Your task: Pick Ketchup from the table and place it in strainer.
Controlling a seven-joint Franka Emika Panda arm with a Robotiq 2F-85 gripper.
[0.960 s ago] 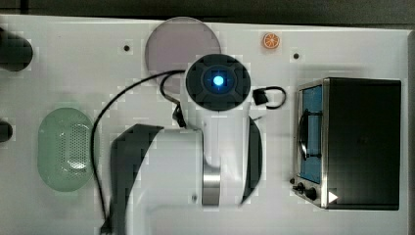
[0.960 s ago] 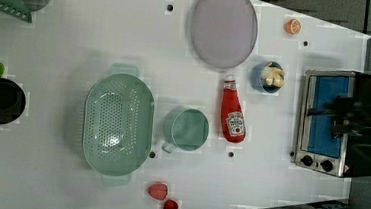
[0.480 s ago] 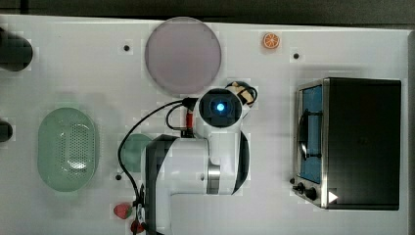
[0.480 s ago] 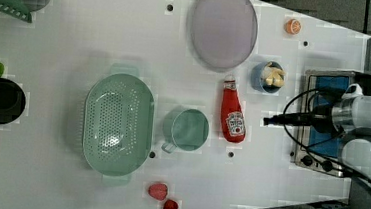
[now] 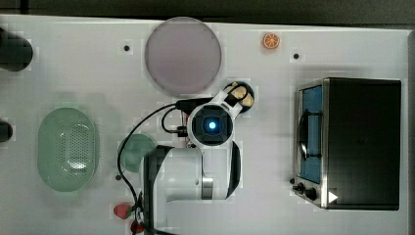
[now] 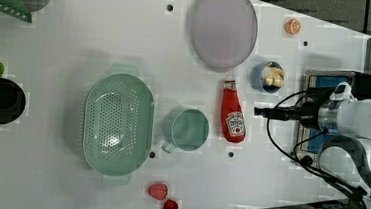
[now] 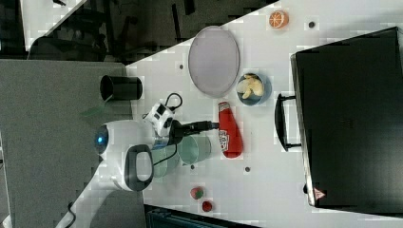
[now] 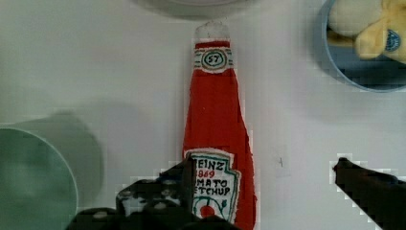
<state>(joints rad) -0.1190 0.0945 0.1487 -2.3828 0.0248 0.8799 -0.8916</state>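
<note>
Arm now reaches further over white worktop [image 6: 78, 36] than half a second ago; in left view, black gripper [image 6: 259, 111] now beside bottle, earlier well apart. Gripper [image 8: 261, 175] wide open, holds nothing, fingers either side of bottle's label end. Small red squeeze ketchup bottle [image 6: 233, 114], white ribbed cap, lies flat between round green cup [image 6: 187, 130] and blue bowl [image 6: 268, 77]. Pale green oval perforated strainer [image 6: 117, 124] well apart, empty. In top view, arm hides bottle.
</note>
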